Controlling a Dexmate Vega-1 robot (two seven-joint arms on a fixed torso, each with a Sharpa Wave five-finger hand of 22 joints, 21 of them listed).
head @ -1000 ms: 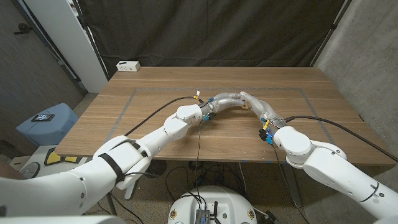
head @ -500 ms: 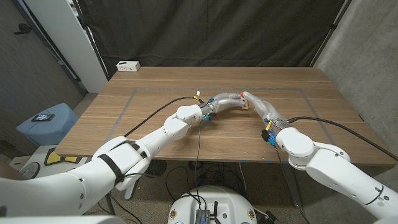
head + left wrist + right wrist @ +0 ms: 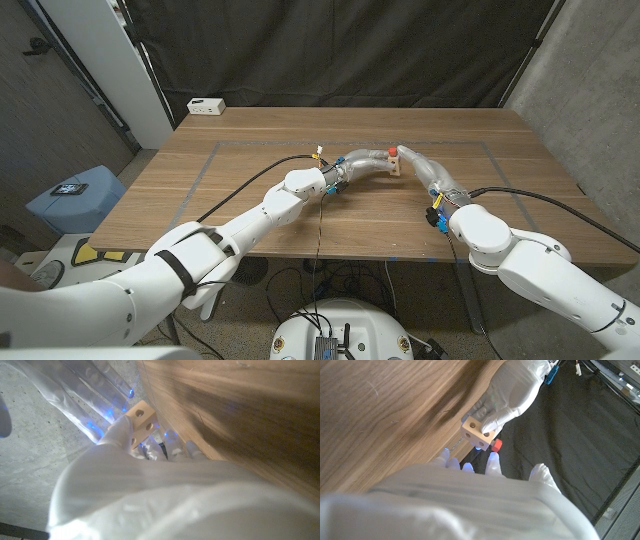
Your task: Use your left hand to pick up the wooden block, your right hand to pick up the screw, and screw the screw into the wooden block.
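A wooden table [image 3: 250,205] with a taped rectangular outline is standing before a black curtain [image 3: 340,50]. A small white box [image 3: 206,105] is sitting at its far left corner, while a blue stool [image 3: 75,200] carrying a phone [image 3: 68,189] is standing beside it.

Both arms reaching in over the table, meeting near its middle. Left hand [image 3: 362,160] gripping the block [image 3: 475,433], fingers wrapping it, thumb lying across one face. Right hand [image 3: 420,167] reaching to the block, fingers open near the red-headed screw [image 3: 496,445] in it.
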